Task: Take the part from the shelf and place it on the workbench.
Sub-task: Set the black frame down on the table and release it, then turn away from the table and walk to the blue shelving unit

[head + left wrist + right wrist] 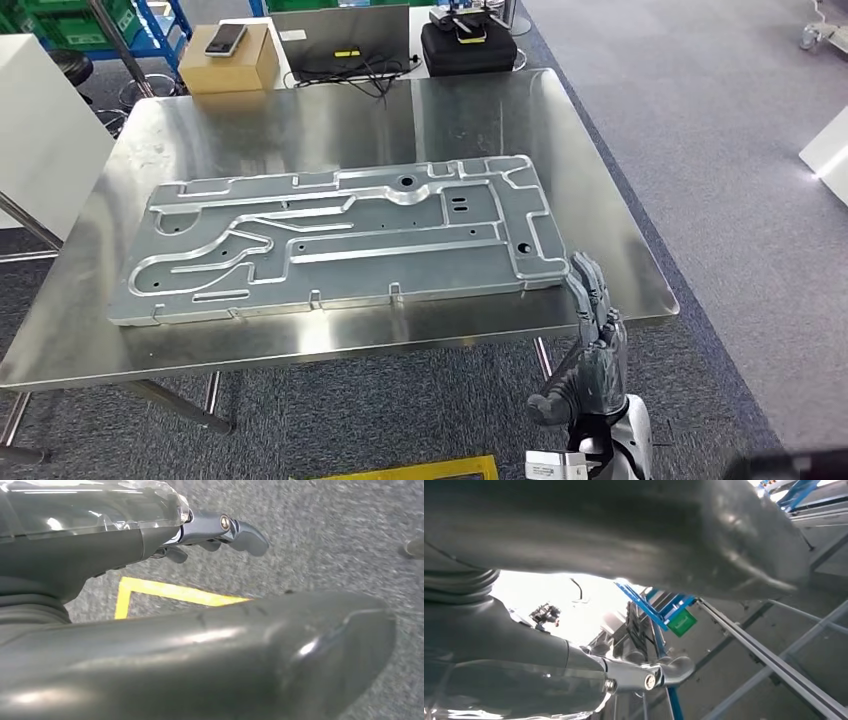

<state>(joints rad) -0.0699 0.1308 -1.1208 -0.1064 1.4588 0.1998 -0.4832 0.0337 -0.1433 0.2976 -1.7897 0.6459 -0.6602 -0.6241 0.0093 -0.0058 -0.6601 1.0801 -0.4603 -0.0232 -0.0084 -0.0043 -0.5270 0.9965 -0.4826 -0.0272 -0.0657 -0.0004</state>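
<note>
You are looking down on a steel worktop (600, 260) standing on grey carpet (720, 130). The part (340, 240), a large flat grey metal plate with raised ribs and channels, lies flat across the middle of the worktop, its long side running left to right, its right end near the worktop's right front corner. At the far edge you see a cardboard box (230, 62) with a phone (225, 38) on top, a laptop (345, 40) with cables, and a black case (468, 48). Blue shelving (150, 25) stands behind, and yellow floor tape (420, 470) lies at the bottom of the head view.

Your right hand (590, 340) stands upright just off the front edge of the worktop, beside the part's right front corner, fingers straight and pointing up; it holds nothing, and you cannot tell whether the fingertips touch the part. Your left hand (220, 532) hangs over the carpet by the yellow tape, fingers (245, 535) loosely extended and apart, holding nothing.

Bare steel shows on all sides of the part, widest along the far side.
</note>
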